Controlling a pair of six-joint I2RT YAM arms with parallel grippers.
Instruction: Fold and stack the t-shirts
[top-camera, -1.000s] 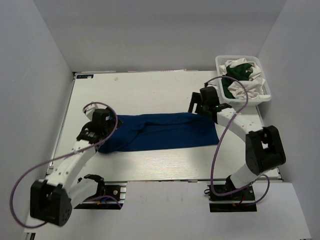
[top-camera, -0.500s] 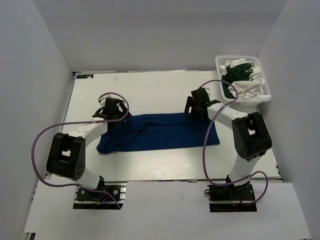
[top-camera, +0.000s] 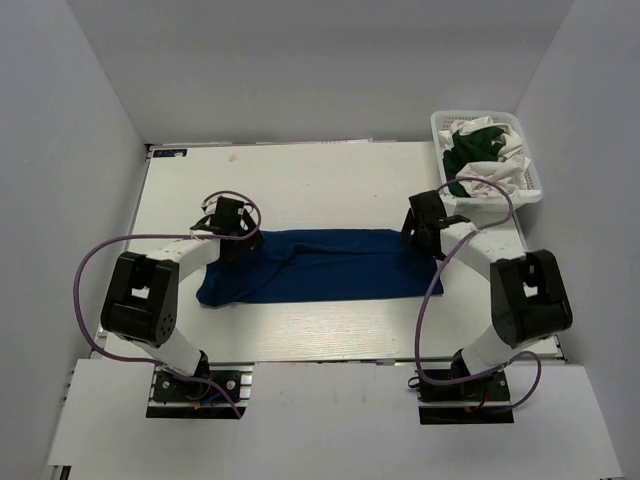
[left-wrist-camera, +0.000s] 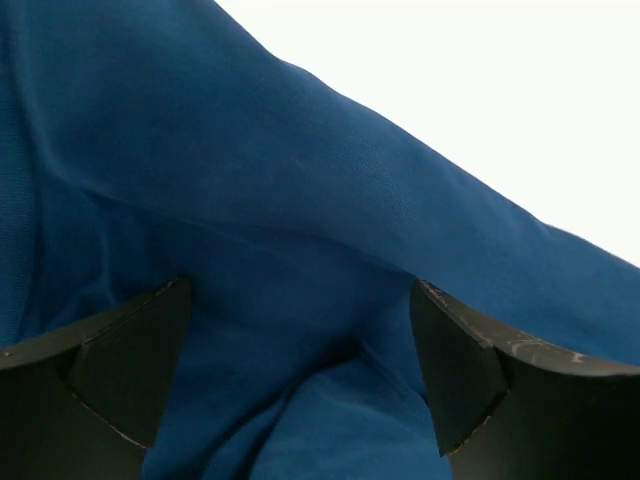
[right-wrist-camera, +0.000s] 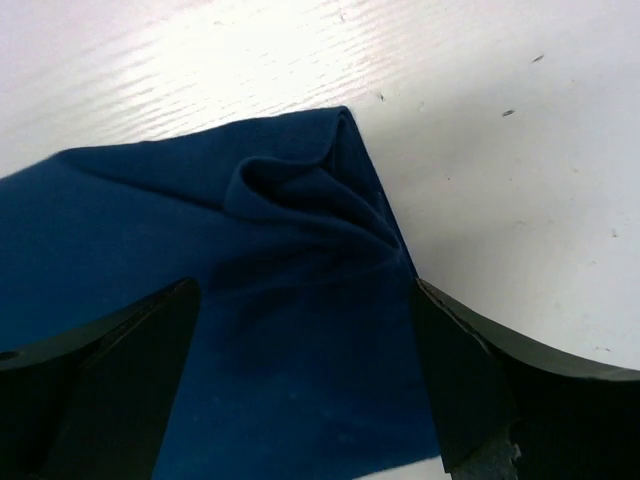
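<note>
left arm: white shell links, bulky black joint housings.
right arm: same white and black.
cables: purple, one looping along each arm.
left claw: black, wedge-shaped fingers, scuffed edges.
right claw: black, matching blunt fingers.
bases: black mounts.

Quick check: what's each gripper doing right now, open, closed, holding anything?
Left gripper: open, holding nothing, over the blue t-shirt.
Right gripper: open, holding nothing, over the shirt's corner.
</note>
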